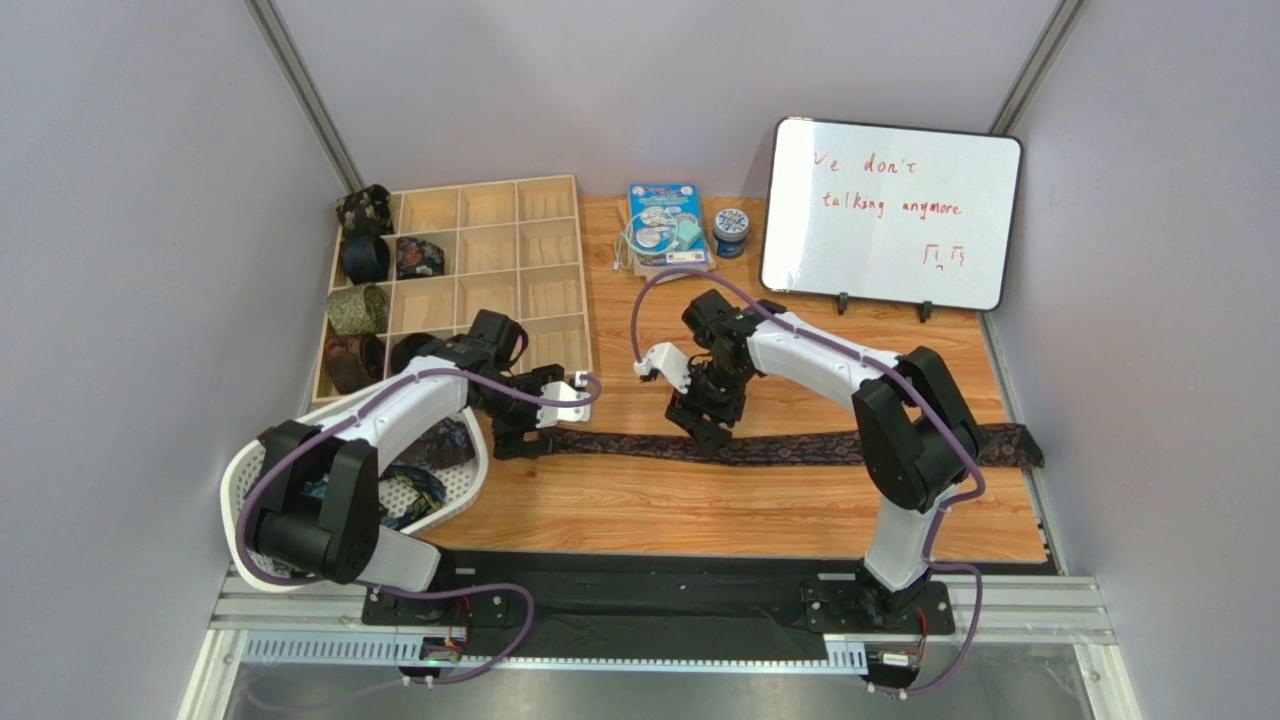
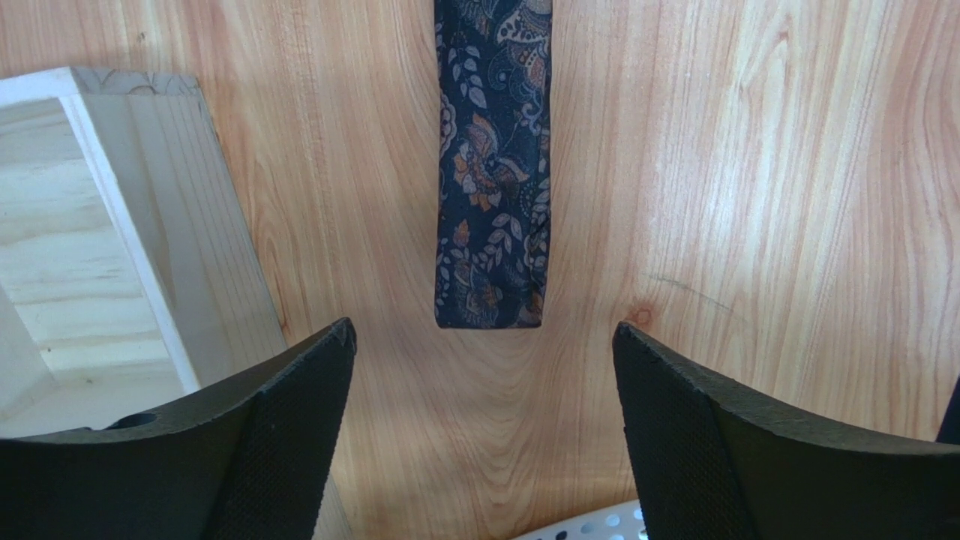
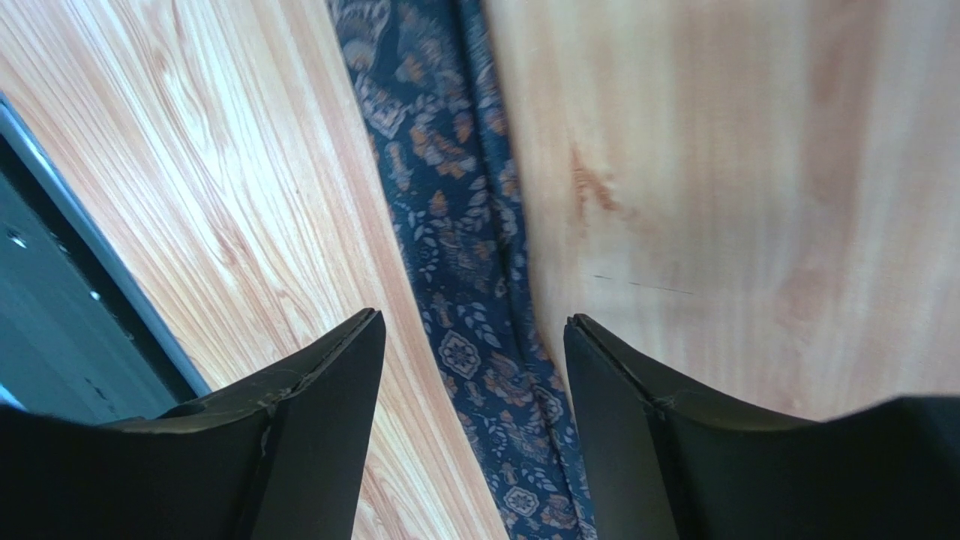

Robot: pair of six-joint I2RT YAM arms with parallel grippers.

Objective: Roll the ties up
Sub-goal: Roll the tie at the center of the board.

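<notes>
Navy patterned tie [image 1: 812, 447], partly hidden beneath right pincer [image 1: 703, 432]

At the upper right of the top view, the whiteboard [image 1: 890, 215] had red handwriting: "We don't talking anymore", with a small crying face.

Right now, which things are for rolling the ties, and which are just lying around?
For the job: long tie flat on the table; rolled ties in the wooden box; more ties in the white basket.
Just lying about: whiteboard; blue packet; small round tin.
</notes>
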